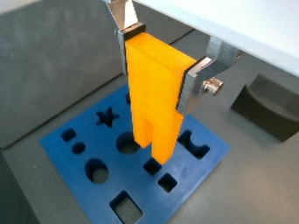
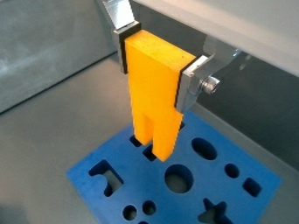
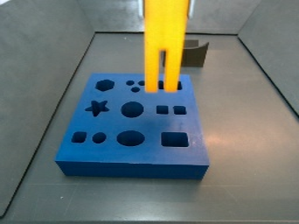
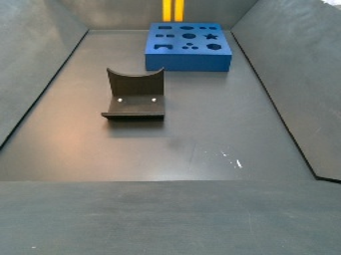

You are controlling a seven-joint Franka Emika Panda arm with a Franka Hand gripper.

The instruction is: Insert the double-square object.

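Observation:
My gripper (image 1: 163, 54) is shut on the top of the double-square object (image 1: 156, 101), a tall yellow-orange block with two prongs, held upright; both wrist views show this grip (image 2: 159, 57). The block (image 2: 156, 101) hangs over the blue board (image 1: 128, 179), which has several shaped holes. In a side view the prongs (image 3: 165, 52) reach down to the board (image 3: 128, 166) at its far right corner, by a pair of square holes. I cannot tell whether the tips are inside them. The gripper is out of frame in one side view; only its fingertips show in the other. The block (image 4: 167, 10) and board (image 4: 186, 62) also show far off.
The fixture (image 4: 134, 97), a dark bracket with a curved notch, stands on the grey floor apart from the board; it also shows behind the block (image 3: 197, 52) and beside the gripper (image 1: 274, 105). Sloped grey walls enclose the floor.

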